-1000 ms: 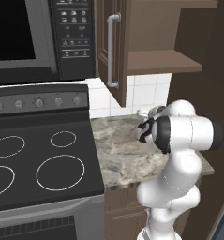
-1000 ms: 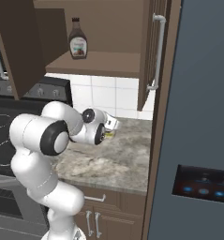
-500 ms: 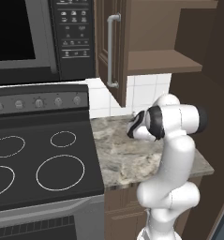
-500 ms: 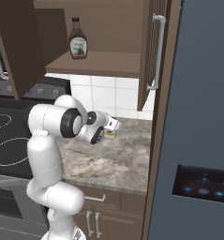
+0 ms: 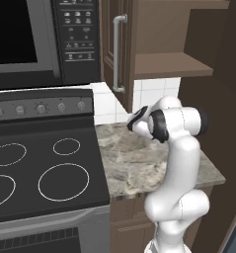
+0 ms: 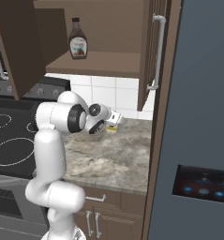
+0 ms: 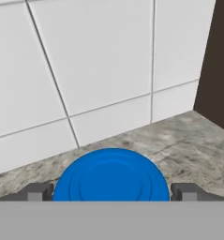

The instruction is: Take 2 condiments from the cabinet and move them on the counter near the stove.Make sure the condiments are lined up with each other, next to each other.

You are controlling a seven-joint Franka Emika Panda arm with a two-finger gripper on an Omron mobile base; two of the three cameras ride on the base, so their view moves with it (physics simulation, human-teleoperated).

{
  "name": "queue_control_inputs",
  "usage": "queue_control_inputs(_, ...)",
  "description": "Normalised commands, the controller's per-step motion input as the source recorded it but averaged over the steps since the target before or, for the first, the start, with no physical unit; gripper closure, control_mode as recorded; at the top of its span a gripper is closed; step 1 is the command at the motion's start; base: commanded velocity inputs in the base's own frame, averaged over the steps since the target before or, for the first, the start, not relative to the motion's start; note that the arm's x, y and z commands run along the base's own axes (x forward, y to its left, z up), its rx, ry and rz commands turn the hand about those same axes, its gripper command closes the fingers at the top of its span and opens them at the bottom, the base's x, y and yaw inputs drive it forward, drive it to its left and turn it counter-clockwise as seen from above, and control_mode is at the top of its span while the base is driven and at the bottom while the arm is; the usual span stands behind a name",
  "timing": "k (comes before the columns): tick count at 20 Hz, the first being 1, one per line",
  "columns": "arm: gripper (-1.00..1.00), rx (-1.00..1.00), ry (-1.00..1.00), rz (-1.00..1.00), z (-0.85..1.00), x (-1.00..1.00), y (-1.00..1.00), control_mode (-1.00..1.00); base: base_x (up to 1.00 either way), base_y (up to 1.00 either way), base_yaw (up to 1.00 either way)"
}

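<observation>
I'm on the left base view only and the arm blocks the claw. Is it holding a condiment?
Observer: Yes. In the hand view the claw has its tips on either side of the white jar, at its blue lid.
Operator: My view of the cabinet shelf looks bare. Where is the other condiment?
Observer: The right base view shows the dark brown bottle upright on the cabinet shelf.
Operator: Where is the jar over the counter?
Observer: At the back of the counter, close to the white tiles. I cannot tell if it touches the stone.
</observation>
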Motion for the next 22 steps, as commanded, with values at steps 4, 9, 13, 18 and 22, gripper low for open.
queue_control_inputs(4, -1.00, 0.00, 0.00, 0.00, -0.51, 0.00, 0.00, -1.00, 0.00, 0.00, 0.00)
queue_control_inputs(9, -1.00, 0.00, 0.00, 0.00, -0.34, -0.03, 0.00, -1.00, 0.00, 0.00, 0.00)
queue_control_inputs(13, -1.00, 0.00, 0.00, 0.00, -0.01, -0.36, 0.01, -1.00, 0.00, 0.00, 0.00)
queue_control_inputs(18, -1.00, 0.00, -0.02, 0.00, 0.01, -0.65, 0.09, -1.00, 0.00, 0.00, 0.00)
queue_control_inputs(22, -1.00, 0.00, -0.02, 0.00, 0.22, -0.44, 0.19, -1.00, 0.00, 0.00, 0.00)
